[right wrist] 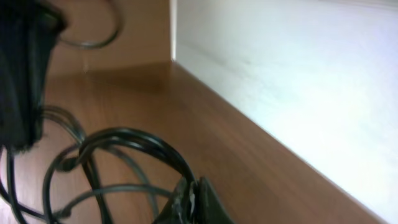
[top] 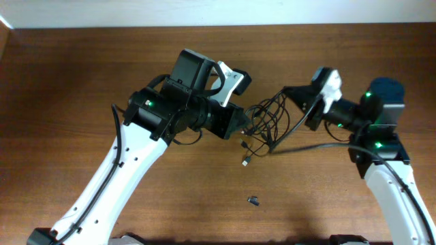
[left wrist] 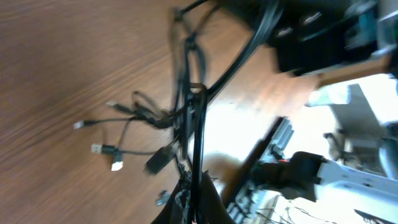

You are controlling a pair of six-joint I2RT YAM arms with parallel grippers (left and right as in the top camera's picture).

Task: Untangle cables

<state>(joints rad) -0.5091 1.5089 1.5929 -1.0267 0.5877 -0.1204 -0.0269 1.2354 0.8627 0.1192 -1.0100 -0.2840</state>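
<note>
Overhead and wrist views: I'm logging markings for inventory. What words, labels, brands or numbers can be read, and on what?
No text can be read anywhere.
The cables show no print.
The small dark piece on the table is too small to read.
The equipment beyond the table in the left wrist view is too blurred.

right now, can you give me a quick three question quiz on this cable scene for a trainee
1. True or false: neither the left tool nor the right tool touches the cables.
2. Where is the tiny dark piece? A) inside the tangle B) alone on the table, apart from the tangle C) in the right tool
3. Fill in: in the left wrist view, the loose plugs sit to the ___ of the gripped strand.

Key: 1 false; 2 B; 3 left
</note>
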